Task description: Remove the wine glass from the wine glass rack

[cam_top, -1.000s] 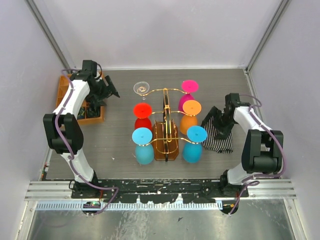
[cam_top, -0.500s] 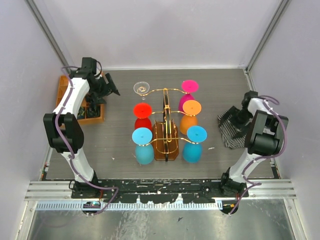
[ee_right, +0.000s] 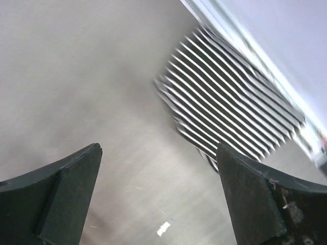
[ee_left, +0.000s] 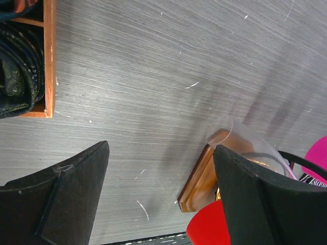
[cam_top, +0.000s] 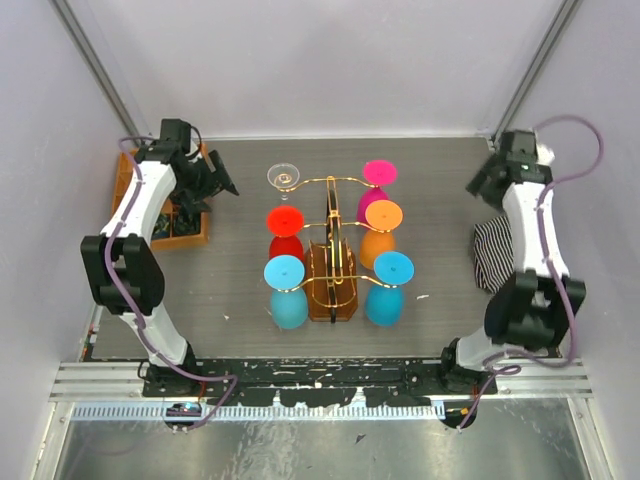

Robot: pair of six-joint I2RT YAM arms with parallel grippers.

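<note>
Bright, even light; right wrist view blurred.

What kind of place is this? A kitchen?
Probably a robot test booth, not a kitchen: plain walls box in the table, the left arm and right arm are bolted to a metal rail, and a wine glass rack stands between them.

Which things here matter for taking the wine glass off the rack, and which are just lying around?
For the job: wine glass rack, clear wine glass, red glass, pink glass, orange glass, left blue glass, right blue glass, open left gripper.
Just lying about: orange tray, striped cloth.
</note>
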